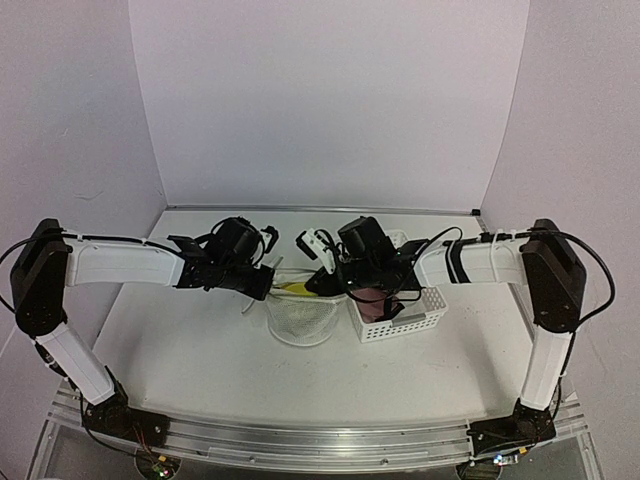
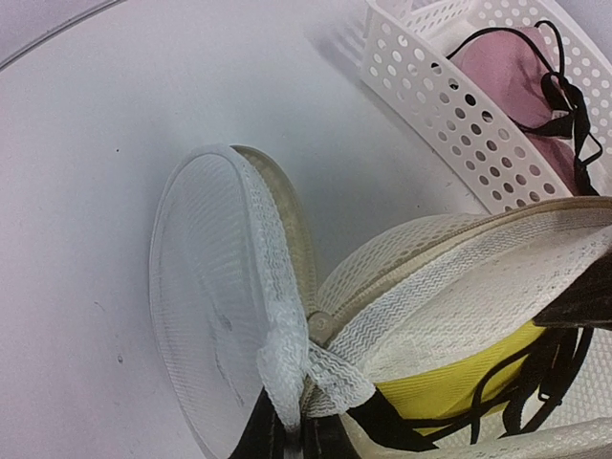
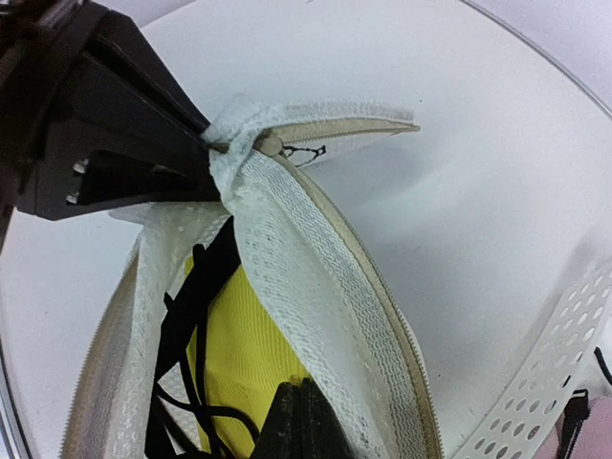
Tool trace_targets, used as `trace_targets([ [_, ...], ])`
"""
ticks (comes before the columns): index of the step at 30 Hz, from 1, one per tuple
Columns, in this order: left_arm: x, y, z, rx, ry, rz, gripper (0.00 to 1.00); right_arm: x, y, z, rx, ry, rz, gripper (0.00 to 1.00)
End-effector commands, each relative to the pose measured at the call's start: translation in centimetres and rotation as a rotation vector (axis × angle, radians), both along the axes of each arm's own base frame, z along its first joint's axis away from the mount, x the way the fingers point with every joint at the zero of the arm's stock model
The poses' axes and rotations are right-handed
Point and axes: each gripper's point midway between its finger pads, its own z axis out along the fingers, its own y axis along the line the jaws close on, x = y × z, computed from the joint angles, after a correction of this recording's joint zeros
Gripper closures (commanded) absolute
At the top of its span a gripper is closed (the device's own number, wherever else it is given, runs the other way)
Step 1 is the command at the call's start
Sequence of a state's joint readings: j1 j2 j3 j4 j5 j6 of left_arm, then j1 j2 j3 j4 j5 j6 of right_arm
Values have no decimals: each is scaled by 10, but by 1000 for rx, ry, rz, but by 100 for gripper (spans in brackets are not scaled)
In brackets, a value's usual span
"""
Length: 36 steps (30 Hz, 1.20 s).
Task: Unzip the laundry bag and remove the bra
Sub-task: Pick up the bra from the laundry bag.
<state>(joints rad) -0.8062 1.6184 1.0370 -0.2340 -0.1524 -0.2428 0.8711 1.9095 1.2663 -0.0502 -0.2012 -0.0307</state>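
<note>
Laundry bag (image 1: 303,318) on desk (image 1: 190,340), just beside basket (image 1: 405,322) on its left-arm side, mouth facing up, lid (image 2: 206,296) on edge, away from basket. Left hand (image 2: 292,430) pinching bag mesh. Right hand (image 3: 301,421) closed against bra (image 3: 249,344) inside the bag; hold unclear.

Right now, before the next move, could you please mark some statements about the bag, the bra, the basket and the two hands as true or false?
1. The laundry bag is unzipped, with its lid swung open. True.
2. The yellow bra lies in the basket. False: it is inside the bag; the basket holds a pink garment.
3. The left hand pinches the bag's mesh beside the zipper. True.
4. The right hand stands wide open. False: it is shut, at the bag's mouth by the bra.
5. The basket stands at the bag's left. False: it stands at its right.
</note>
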Motion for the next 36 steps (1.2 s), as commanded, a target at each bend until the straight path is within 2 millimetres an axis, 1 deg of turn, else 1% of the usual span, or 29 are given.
trace_targets([
  [1,5,3,4,-3,-18,34,100,-3,7,56,149,-118,22,100],
  [5,5,1,4,-5,-14,26,100,-13,6,68,202,-160,62,100],
  [11,5,-6,8,-17,-11,-4,100,-32,6,86,294,-287,151,100],
  [15,4,-14,10,-27,-5,-44,100,-39,11,91,319,-335,197,100],
  [19,2,-21,17,-49,-6,-80,100,-46,16,94,345,-399,257,100],
  [24,-2,-27,26,-78,-15,-122,100,-51,23,97,366,-454,314,100],
  [27,-4,-30,30,-87,-19,-140,100,-51,25,103,370,-496,323,100],
  [31,-3,-27,25,-72,-17,-127,100,-46,23,113,357,-543,308,100],
  [36,-1,-22,19,-52,-15,-102,100,-41,13,118,305,-589,272,100],
])
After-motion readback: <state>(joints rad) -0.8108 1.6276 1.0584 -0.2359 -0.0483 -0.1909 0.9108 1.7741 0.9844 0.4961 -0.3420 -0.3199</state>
